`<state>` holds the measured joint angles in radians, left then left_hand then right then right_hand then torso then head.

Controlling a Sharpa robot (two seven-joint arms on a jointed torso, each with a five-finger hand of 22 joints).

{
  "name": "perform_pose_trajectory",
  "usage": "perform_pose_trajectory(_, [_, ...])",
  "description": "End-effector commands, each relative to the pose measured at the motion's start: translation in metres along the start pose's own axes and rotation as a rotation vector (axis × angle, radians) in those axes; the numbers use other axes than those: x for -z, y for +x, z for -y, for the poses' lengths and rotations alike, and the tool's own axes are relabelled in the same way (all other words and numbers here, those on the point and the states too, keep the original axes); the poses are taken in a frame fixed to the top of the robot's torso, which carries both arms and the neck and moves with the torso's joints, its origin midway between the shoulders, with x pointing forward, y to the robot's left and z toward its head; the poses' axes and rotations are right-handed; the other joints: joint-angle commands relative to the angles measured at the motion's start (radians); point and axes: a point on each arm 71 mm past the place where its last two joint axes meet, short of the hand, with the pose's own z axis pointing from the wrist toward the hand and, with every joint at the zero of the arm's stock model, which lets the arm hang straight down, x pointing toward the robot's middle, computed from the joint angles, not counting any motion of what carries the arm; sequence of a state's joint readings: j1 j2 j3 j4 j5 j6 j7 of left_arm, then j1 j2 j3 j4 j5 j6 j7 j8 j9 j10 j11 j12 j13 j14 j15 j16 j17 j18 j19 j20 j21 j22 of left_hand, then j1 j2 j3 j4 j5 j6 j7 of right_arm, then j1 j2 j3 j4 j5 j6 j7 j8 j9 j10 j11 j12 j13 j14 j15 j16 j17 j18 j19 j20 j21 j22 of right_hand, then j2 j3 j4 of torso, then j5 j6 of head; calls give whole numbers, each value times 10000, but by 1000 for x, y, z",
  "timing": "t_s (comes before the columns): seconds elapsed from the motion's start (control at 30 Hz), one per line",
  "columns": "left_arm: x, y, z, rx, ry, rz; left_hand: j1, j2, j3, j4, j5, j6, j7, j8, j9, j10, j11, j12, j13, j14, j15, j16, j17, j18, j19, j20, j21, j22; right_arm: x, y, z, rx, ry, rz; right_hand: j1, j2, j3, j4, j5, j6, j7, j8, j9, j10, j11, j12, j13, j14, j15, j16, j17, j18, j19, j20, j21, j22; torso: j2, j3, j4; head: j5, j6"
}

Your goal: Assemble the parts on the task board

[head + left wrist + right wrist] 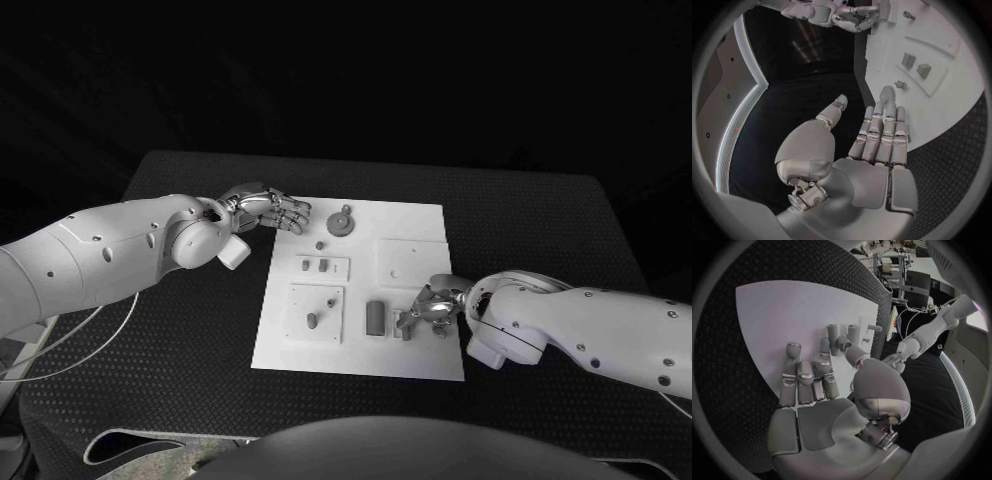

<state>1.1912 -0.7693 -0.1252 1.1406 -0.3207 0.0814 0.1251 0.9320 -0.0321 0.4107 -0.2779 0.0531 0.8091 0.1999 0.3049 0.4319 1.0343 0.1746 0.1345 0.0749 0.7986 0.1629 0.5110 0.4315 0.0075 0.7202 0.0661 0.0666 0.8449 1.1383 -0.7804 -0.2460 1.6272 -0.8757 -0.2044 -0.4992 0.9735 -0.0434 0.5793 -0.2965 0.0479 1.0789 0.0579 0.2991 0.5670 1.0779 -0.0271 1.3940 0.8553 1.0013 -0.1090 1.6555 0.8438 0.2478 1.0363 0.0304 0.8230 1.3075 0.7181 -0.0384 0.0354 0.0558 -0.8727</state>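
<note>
A white task board (pixel 418 225) lies flat at the middle of a black table (pixel 548 215), carrying small grey parts. Nearest the robot, the right hand (pixel 430 305) rests low over the board's near right area, fingers bent toward an upright grey block (pixel 375 318) and smaller pieces just beside it; the head view suggests the fingertips (pixel 411 325) are at one small piece. In the right wrist view the same hand (pixel 820 385) shows bent fingers, with thumb and index finger closed on a grey peg. To the left sits a raised white plate (pixel 316 313) bearing a small grey piece, and beyond it a smaller plate (pixel 323 266) with two square parts. Farther off, a round grey part with a stem (pixel 340 221) lies near the far edge. The left hand (pixel 268 210) hovers at the board's far left corner, fingers loosely curled and holding nothing; the left wrist view shows its fingers (pixel 882 132) straight, close together.
</note>
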Motion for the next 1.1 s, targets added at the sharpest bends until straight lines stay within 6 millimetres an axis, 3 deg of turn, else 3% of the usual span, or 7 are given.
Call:
perform_pose_trajectory(0.03, [-1, 2, 1, -4, 76, -176, -39, 24, -22, -23, -37, -72, -3, 57, 11, -69, -12, 4, 8, -63, 13, -45, 13, -74, -42, -7, 62, 15, -1, 0, -1, -132, -81, 38, 468, 429, -50, 12, 54, -182, 216, 34, 8, 73, -25, 34, 9, 5, -70, 165, -17, 140, 39, -12, 38, 168, -5, -7, 6, 7, 1])
perform_pose_trajectory(1.1, [0, 2, 1, -18, 47, -180, -36, 23, -30, -31, -37, -78, -2, 62, 15, -70, -11, 5, 8, -65, 13, -51, 31, -74, -43, -6, 62, 17, -8, 4, -8, -192, -125, -355, 386, 449, -92, 17, 54, -201, 225, 8, -19, 66, -18, 7, 10, 5, -84, 134, -39, 140, 31, -2, 5, 147, -3, -1, -6, 40, 1])
